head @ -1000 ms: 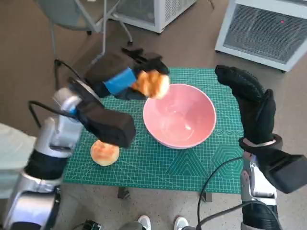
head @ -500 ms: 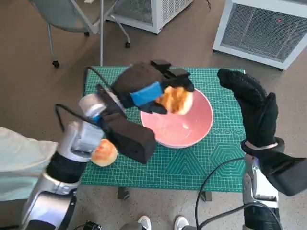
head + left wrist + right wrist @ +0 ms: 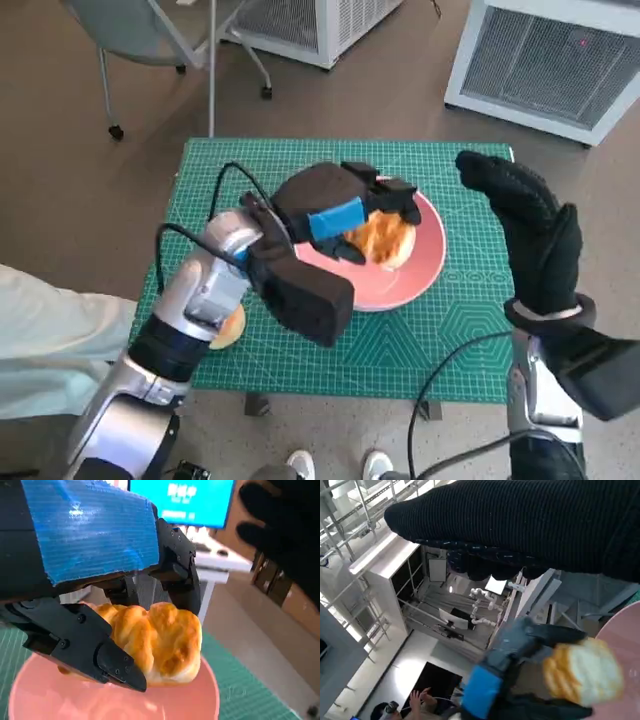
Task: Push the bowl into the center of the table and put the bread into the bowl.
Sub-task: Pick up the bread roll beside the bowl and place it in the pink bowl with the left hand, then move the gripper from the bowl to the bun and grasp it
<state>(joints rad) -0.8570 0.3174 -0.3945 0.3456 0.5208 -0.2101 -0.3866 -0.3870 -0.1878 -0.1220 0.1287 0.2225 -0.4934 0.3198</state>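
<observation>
A pink bowl (image 3: 420, 270) stands near the middle of the green mat (image 3: 450, 330). My left hand (image 3: 335, 210) hovers over the bowl and grips a golden bread roll (image 3: 382, 236), which hangs just above the rim. The left wrist view shows the roll (image 3: 160, 645) pinched between black fingers (image 3: 90, 650) above the pink bowl (image 3: 190, 705). A second bread roll (image 3: 228, 325) lies on the mat by my left forearm, partly hidden. My right hand (image 3: 530, 235) is raised beside the bowl, fingers spread, holding nothing. The right wrist view shows the left hand (image 3: 520, 645) with the roll (image 3: 582, 672).
The mat covers the small table; its front edge (image 3: 330, 385) is close to me. A chair (image 3: 150, 30) and white cabinets (image 3: 560, 60) stand on the floor beyond. Shoes (image 3: 335, 465) show below the table. A pale sleeve (image 3: 50, 340) lies at the left.
My left hand has carried the roll further over the bowl and lower, so it now hangs just above the rim. The camera has shifted slightly. My right hand stays raised.
</observation>
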